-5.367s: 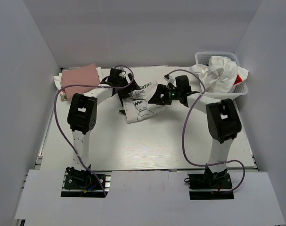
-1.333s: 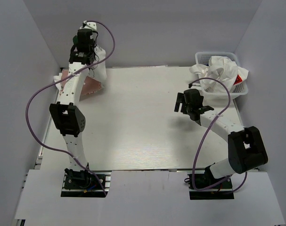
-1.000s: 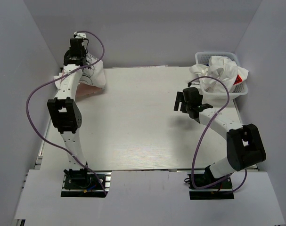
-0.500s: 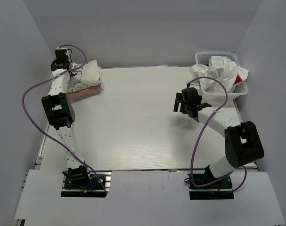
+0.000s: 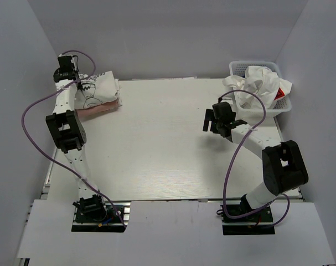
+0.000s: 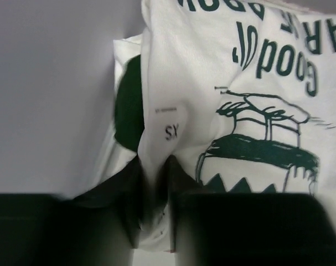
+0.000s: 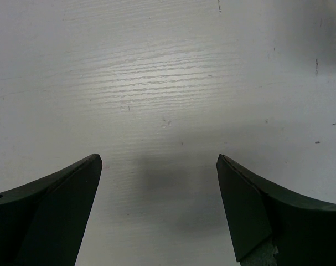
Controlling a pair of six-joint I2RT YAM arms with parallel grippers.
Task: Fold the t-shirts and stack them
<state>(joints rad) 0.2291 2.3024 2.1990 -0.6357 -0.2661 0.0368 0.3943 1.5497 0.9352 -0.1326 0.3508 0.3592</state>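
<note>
The folded white t-shirt with green print [image 5: 97, 88] lies on top of the folded pink t-shirt [image 5: 101, 107] at the far left corner of the table. My left gripper [image 5: 66, 76] is opening at the white shirt's edge at its far left side. In the left wrist view the cloth [image 6: 223, 100] lies between my dark fingers [image 6: 184, 188], with the green lettering and drawing in sight. My right gripper [image 5: 210, 123] is open and empty above the bare table [image 7: 173, 83], right of centre. More crumpled white shirts [image 5: 256, 83], one with a red mark [image 5: 280, 95], fill the basket.
A white plastic mesh basket [image 5: 278, 111] stands at the far right corner. Grey walls close in the table on the left, back and right. Purple cables loop from both arms.
My left arm has carried the white shirt from the table's middle to the far left and lowered it onto the pink shirt. My right gripper has drawn back to the right.
</note>
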